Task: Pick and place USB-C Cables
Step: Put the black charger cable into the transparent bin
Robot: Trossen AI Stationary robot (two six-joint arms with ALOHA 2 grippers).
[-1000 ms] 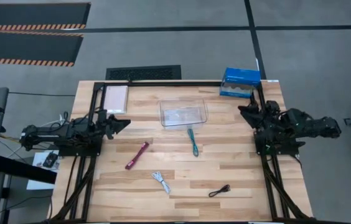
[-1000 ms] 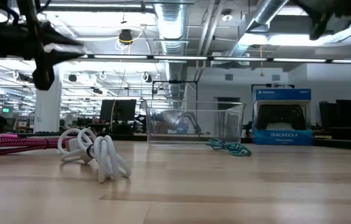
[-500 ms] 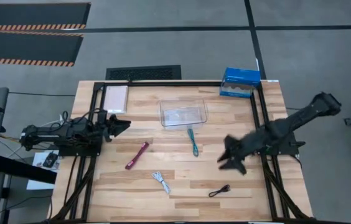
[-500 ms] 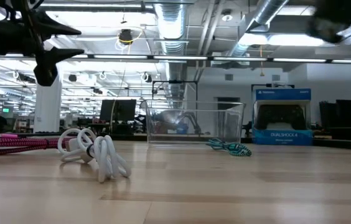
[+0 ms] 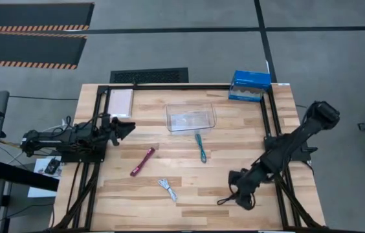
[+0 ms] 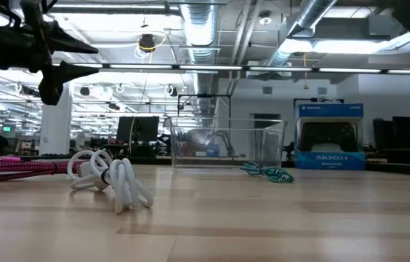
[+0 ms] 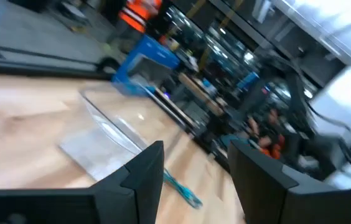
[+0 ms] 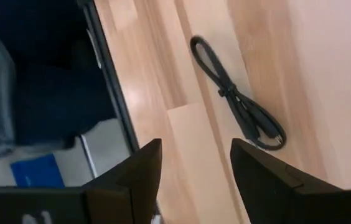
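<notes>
The right gripper (image 5: 239, 196) is hanging over the black cable (image 5: 228, 198) near the front of the counter (image 5: 189, 155), its fingers spread apart and holding nothing. The left gripper (image 5: 128, 125) is waiting at the left edge, also open and empty. The dark red cable (image 5: 142, 161), the white cable (image 5: 167, 188) and the teal cable (image 5: 200, 146) are lying on the counter, the teal one just beside the clear bin (image 5: 190, 118).

4 short cable bundles lie apart on the wooden table. The dark red cable (image 5: 142, 162) lies stretched and slanted at centre-left. The teal cable (image 5: 200, 146) lies straight, just near of the clear bin. The white cable (image 5: 167, 188) is loosely coiled toward the near edge. The black cable (image 5: 228, 199) lies folded at the near right.
</notes>
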